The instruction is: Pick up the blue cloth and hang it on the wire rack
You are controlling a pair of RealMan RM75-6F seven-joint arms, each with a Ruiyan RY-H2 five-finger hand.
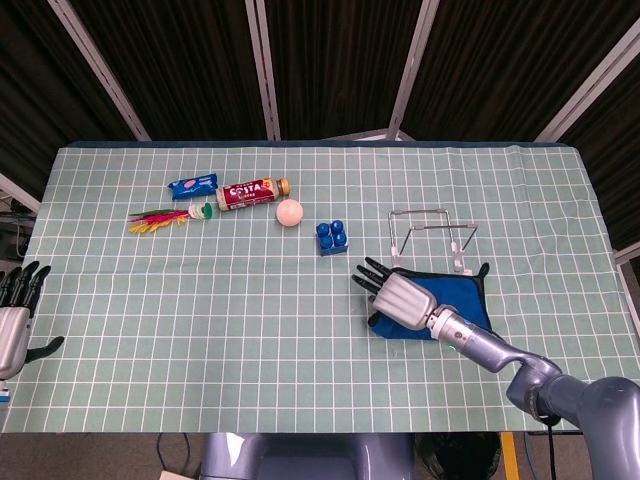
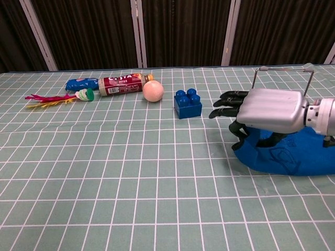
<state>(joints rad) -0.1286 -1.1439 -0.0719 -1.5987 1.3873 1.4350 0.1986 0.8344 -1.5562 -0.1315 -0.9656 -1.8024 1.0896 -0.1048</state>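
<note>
The blue cloth (image 1: pixel 462 296) lies crumpled on the table at the right, just in front of the wire rack (image 1: pixel 430 235). My right hand (image 1: pixel 395 293) lies over the cloth's left part, palm down, fingers stretched out to the left and apart. In the chest view the right hand (image 2: pixel 261 110) sits just above the blue cloth (image 2: pixel 293 154), its thumb reaching down against the cloth's left edge; nothing is lifted. The wire rack (image 2: pixel 282 70) rises behind the hand. My left hand (image 1: pixel 15 310) is held above the table's far left edge, fingers spread, holding nothing.
A blue toy block (image 1: pixel 332 237) stands left of the rack. Further back left lie a pale ball (image 1: pixel 289 212), a red bottle (image 1: pixel 250 192), a blue snack packet (image 1: pixel 193 185) and a feathered shuttlecock (image 1: pixel 165 217). A green checked cloth covers the table (image 1: pixel 200 330).
</note>
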